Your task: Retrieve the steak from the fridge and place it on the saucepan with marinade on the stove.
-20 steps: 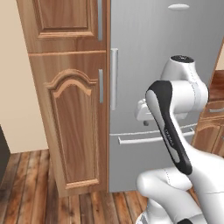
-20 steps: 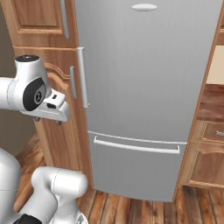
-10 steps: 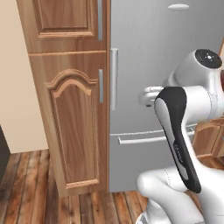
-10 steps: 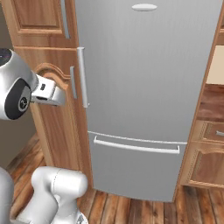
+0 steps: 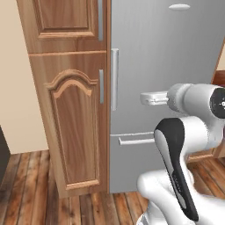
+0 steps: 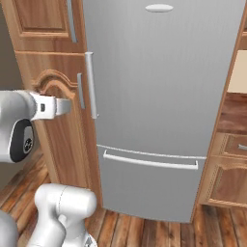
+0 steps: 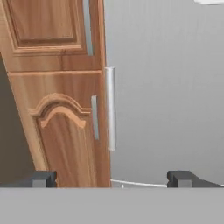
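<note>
Wooden floorboards and a brown wooden cabinet (image 5: 72,127) sit beside the tall grey fridge (image 6: 159,96), and its door is shut. So the task has hardly begun: the steak must be inside, out of sight. The end effector (image 7: 111,178) has its fingers wide apart, holding nothing, facing the silver handle (image 7: 110,108). No writing can be read anywhere.

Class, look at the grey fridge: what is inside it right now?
Nothing inside shows: the fridge door is shut, its vertical handle untouched, so shelves and contents are covered. The open gripper faces it, apart.
</note>
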Robot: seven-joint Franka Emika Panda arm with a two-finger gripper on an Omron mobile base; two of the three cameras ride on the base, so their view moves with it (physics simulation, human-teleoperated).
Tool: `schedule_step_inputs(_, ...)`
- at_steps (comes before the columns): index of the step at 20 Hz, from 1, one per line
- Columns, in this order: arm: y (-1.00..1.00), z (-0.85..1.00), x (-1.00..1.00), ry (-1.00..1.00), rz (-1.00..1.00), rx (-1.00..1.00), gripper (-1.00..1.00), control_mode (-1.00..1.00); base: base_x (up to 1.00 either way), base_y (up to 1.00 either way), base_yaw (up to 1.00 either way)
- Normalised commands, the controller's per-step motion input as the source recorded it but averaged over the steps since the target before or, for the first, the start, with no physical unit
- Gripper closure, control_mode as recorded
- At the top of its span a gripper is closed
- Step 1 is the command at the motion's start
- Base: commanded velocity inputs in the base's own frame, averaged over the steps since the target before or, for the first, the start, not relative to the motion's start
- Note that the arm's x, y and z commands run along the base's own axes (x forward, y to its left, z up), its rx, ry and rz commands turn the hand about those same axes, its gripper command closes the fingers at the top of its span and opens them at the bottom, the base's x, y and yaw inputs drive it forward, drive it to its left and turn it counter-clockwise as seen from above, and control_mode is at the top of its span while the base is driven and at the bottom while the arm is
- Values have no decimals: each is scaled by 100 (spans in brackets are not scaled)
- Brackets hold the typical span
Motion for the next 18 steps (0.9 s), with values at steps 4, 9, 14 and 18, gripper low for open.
schedule_step_inputs(4, 0, -6, 11, -64, 2, 0, -100, -100, 0, 0, 0)
schedule_step_inputs(9, 0, -1, 11, -59, 0, 1, -100, -100, 0, 0, 0)
schedule_step_inputs(14, 0, 0, 25, -22, 1, 5, -100, -100, 0, 0, 0)
schedule_step_inputs(18, 0, -1, 61, 0, 1, 5, -100, -100, 0, 0, 0)
